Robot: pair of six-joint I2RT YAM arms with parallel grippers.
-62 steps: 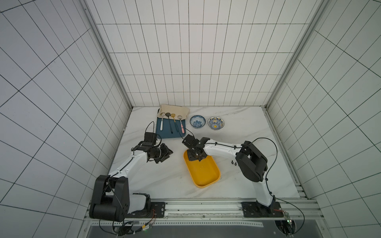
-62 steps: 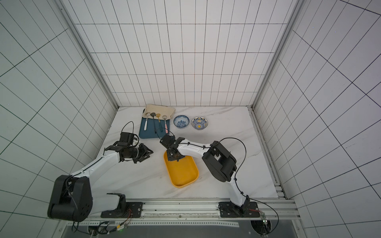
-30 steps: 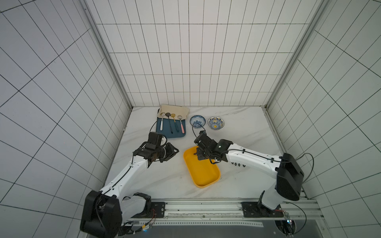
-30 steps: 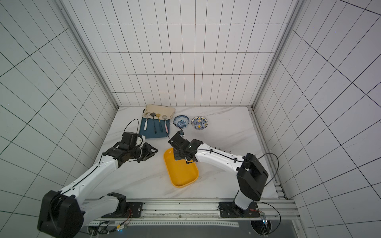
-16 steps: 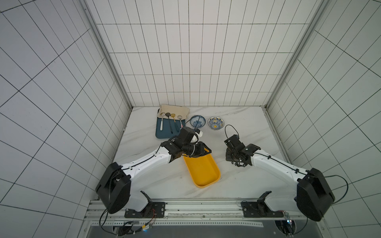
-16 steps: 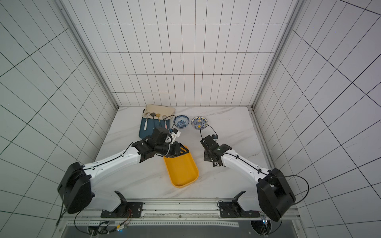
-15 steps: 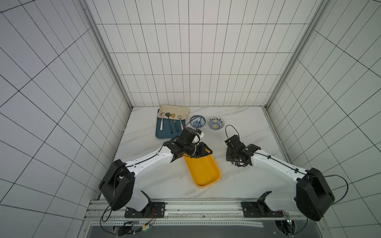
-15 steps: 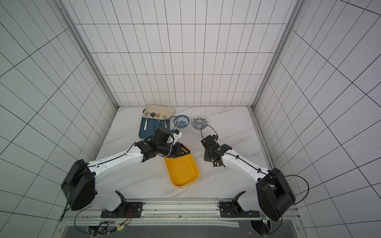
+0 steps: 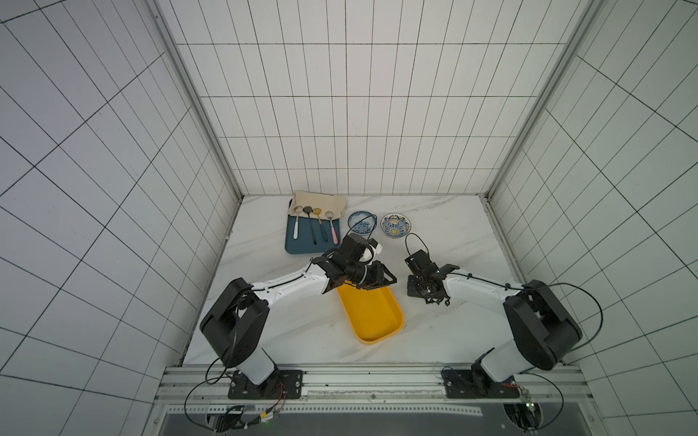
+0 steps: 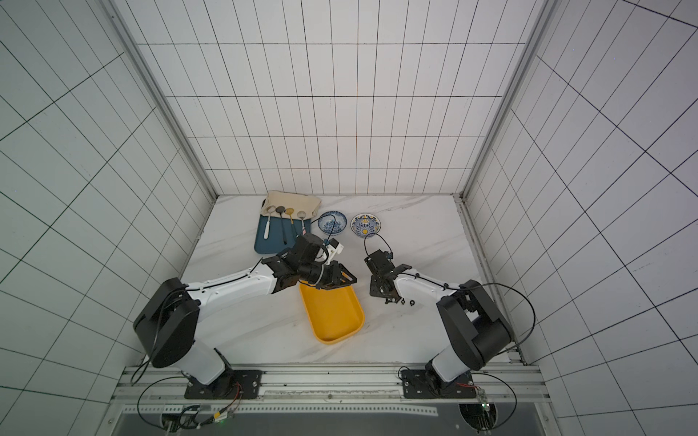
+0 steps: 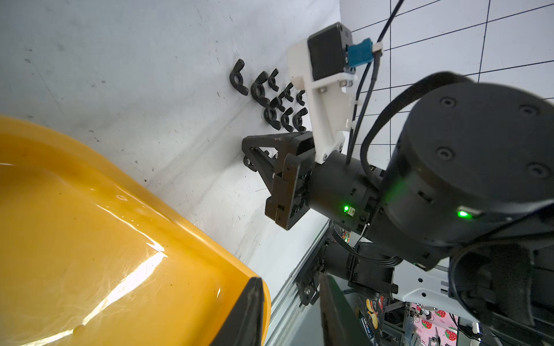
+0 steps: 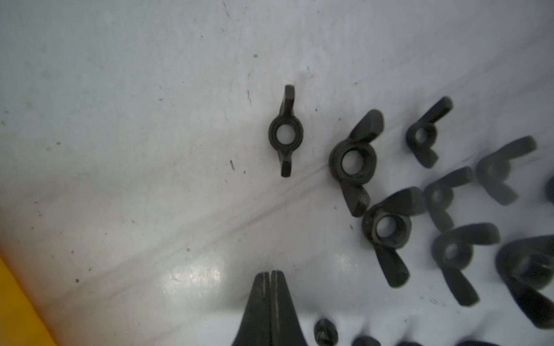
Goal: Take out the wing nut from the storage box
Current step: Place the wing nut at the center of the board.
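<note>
The yellow storage box point(image 9: 374, 321) point(image 10: 332, 321) lies in the middle of the table, and the part of its inside that shows point(image 11: 90, 239) is bare. My left gripper point(image 9: 377, 283) point(image 11: 287, 311) is open at its far end. Both fingers are well above the rim. Several black wing nuts point(image 12: 286, 131) point(image 11: 269, 99) point(image 9: 438, 302) lie on the table to the right of the box. My right gripper point(image 12: 271, 274) point(image 9: 415, 293) point(image 11: 247, 149) hangs low beside them, shut and empty.
A dark-blue tray point(image 9: 302, 245) with several spoons and a beige cloth point(image 9: 321, 200) sits at the back. Two patterned bowls point(image 9: 362, 221) point(image 9: 396, 225) stand to its right. A small dark nut point(image 12: 325, 331) lies by my right fingertips. The metal rail point(image 9: 370, 377) runs along the front edge.
Within the last second my left arm swung right to the box's far end. My right arm drew back from the box to the table on its right. Since half a second ago, both arms have visibly moved.
</note>
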